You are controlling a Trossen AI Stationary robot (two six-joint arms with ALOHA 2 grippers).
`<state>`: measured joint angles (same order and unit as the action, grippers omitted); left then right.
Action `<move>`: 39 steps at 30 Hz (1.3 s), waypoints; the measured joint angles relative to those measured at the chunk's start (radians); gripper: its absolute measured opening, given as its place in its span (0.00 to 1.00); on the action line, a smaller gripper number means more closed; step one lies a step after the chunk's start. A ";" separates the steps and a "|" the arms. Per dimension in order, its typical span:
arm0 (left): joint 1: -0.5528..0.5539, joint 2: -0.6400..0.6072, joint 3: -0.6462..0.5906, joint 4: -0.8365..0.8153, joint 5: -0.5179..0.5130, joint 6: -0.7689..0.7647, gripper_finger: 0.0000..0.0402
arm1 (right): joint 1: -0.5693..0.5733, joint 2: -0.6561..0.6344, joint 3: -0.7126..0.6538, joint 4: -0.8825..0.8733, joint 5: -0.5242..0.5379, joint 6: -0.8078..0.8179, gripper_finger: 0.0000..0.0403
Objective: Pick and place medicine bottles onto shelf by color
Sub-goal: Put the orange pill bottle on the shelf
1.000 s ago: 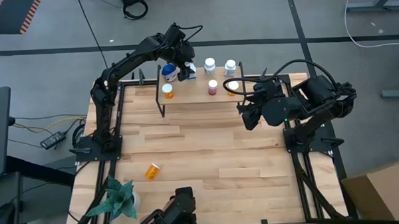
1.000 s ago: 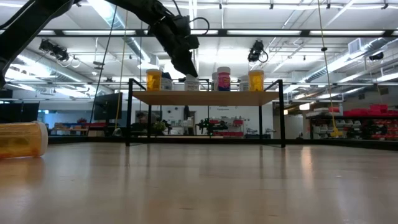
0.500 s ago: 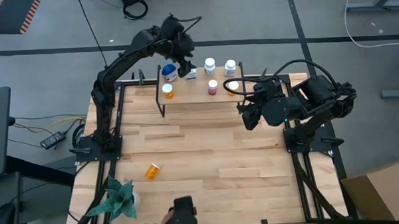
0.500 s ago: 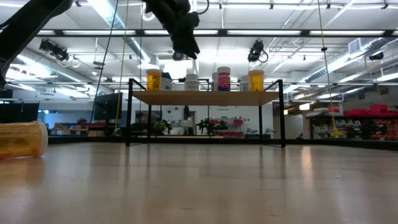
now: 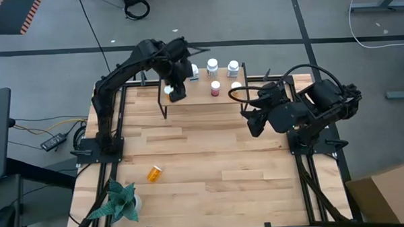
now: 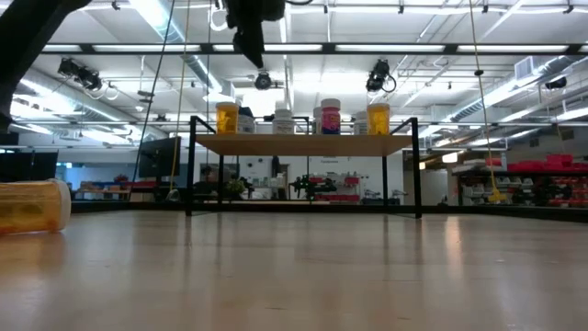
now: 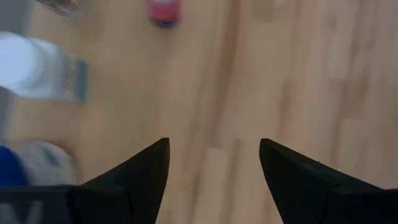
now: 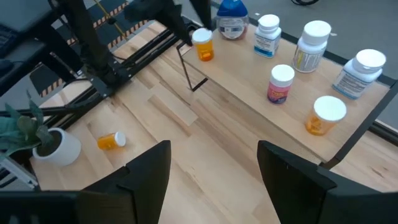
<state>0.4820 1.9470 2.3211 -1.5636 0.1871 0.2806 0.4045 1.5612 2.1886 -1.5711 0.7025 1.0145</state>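
Observation:
The shelf (image 5: 200, 97) stands at the table's far edge with several medicine bottles upright on its board: a blue-lidded one (image 8: 231, 18), orange ones (image 8: 203, 44) (image 8: 324, 116), a dark red one (image 8: 281, 84) and white ones (image 8: 310, 45). Another orange bottle (image 5: 154, 173) lies on its side on the tabletop, near left. My left gripper (image 5: 177, 94) hangs open and empty high over the shelf's left end, fingers (image 7: 140, 177) pointing down at the board. My right gripper (image 8: 214, 162) waits open and empty above the table's right side (image 5: 252, 124).
A small potted green plant (image 5: 121, 200) stands at the near left corner, close to the lying orange bottle. Bare wooden tabletop (image 5: 217, 160) stretches between the shelf and the near edge. The shelf's thin black legs (image 6: 190, 165) stand at its ends.
My left gripper has risen from among the bottles at the shelf's far left, by the blue-lidded one, and swung toward the table's near edge over the shelf's left end, tipping to point more steeply down. The bottles stand as before.

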 joint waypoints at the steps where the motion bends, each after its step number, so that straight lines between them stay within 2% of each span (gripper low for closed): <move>1: -0.019 -0.004 0.000 -0.013 0.000 -0.021 0.63 | 0.006 0.000 0.000 0.000 0.000 0.003 0.61; 8: -0.168 -0.019 -0.005 -0.007 -0.014 -0.291 0.58 | 0.060 0.000 0.000 0.000 0.000 0.041 0.61; 13: -0.275 -0.018 -0.006 -0.008 -0.116 -0.415 0.55 | 0.111 0.000 0.000 0.000 0.000 0.080 0.61; 16: -0.321 -0.018 -0.006 -0.008 -0.125 -0.493 0.54 | 0.141 0.000 0.000 0.000 0.000 0.089 0.61; 23: -0.423 -0.018 -0.006 -0.008 -0.136 -0.586 0.53 | 0.195 0.000 0.000 0.000 0.000 0.105 0.61; 27: -0.472 -0.019 -0.026 -0.003 -0.184 -0.558 0.53 | 0.226 0.000 0.000 0.000 0.014 0.118 0.61; 29: -0.492 -0.027 -0.094 -0.007 -0.198 -0.534 0.53 | 0.241 0.000 0.000 0.000 0.025 0.119 0.61; 32: -0.521 -0.096 -0.287 0.011 -0.205 -0.508 0.52 | 0.259 0.000 0.000 0.000 0.037 0.121 0.61; 35: -0.537 -0.233 -0.521 0.084 -0.199 -0.523 0.52 | 0.268 0.000 0.000 0.000 0.051 0.129 0.61; 39: -0.539 -0.428 -0.828 0.282 -0.102 -0.665 0.51 | 0.267 0.000 0.000 0.000 0.064 0.130 0.61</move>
<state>-0.0570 1.5191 1.4929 -1.2818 0.0850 -0.3842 0.6719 1.5616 2.1883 -1.5711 0.7664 1.1446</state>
